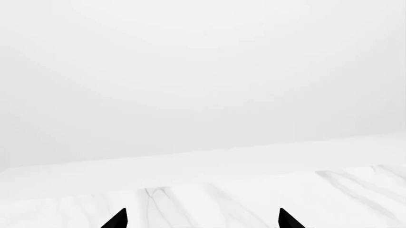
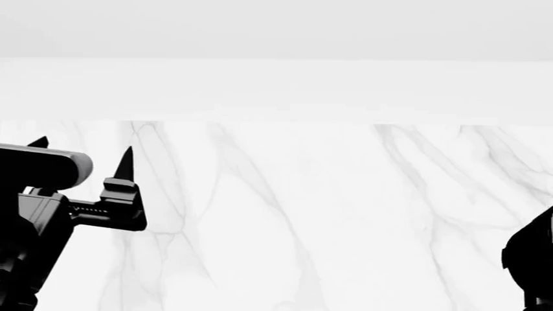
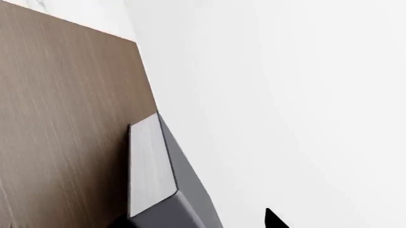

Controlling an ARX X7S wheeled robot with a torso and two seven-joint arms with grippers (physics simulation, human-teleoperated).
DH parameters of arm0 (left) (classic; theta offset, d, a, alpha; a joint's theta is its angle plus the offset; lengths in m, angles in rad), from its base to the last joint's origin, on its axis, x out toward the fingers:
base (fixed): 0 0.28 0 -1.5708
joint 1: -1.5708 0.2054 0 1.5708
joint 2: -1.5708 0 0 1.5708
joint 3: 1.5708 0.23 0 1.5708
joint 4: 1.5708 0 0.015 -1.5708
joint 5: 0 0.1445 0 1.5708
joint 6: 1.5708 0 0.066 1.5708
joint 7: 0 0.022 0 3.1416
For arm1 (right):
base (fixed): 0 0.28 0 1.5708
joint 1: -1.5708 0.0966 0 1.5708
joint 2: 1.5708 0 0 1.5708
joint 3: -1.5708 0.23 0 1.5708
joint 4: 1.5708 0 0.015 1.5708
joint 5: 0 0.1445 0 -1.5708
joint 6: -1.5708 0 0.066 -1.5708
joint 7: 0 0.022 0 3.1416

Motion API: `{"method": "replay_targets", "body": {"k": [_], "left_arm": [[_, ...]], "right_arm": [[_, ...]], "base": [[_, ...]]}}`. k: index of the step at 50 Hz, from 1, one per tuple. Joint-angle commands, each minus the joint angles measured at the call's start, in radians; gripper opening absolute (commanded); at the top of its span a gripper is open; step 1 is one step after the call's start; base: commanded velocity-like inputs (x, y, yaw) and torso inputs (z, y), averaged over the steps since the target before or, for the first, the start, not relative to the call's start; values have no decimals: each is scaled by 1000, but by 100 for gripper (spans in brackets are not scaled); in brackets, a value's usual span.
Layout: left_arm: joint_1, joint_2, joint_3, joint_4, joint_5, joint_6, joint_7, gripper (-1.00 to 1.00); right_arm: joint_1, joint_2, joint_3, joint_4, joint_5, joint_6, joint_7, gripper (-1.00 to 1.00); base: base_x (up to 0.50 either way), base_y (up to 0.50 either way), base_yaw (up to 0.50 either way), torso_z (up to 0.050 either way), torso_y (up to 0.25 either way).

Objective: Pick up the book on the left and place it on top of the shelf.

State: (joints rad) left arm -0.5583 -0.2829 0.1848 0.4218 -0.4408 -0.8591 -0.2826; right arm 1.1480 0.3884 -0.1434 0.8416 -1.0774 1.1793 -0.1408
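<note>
The dark charcoal book (image 3: 190,199) with white page edges (image 3: 151,164) rests against the brown wooden shelf board (image 3: 63,123) in the right wrist view. My right gripper (image 3: 197,220) stands round the book. One black fingertip (image 3: 274,219) is apart from the cover with white wall showing between; the other finger is hidden by the book. In the head view only a dark part of the right arm (image 2: 529,259) shows at the right edge. My left gripper (image 2: 83,152) is open and empty above the marble table; it also shows in the left wrist view (image 1: 203,219).
A white marble table (image 2: 328,214) with grey veins fills the head view, with a plain white wall (image 2: 276,78) behind it. The left wrist view shows the same table (image 1: 216,199) and the wall. The two light grey books are out of view.
</note>
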Motion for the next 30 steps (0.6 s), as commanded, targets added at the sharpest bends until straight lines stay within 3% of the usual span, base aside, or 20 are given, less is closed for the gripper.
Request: {"method": "replay_targets", "body": {"k": [1,7,20,25,30], "left_arm": [[0,22,-13,-12,17,24,20,100],[-1,23,-2,-22,20,30,19,100],[-4,21,-1,-14,11,27,13,100],[-6,21,-4,-11,5,27,13,100],[3,18,-10,-2,-1,34,12,100]], "right_arm": [[64,-108,-43,32,12,-128,-20,100],[80,-188,-126,-50,0,-214,-105,100],[26,-210,-159,-213,-2,-241,-168,100],[-80,-221,-107,-389,47,-261,-166,100],[-277,-275,29,-693,201,-315,-192,100]], "base": [[0,0,0,0,0],[0,0,0,0,0],[0,0,0,0,0],[0,0,0,0,0],[0,0,0,0,0]]}}
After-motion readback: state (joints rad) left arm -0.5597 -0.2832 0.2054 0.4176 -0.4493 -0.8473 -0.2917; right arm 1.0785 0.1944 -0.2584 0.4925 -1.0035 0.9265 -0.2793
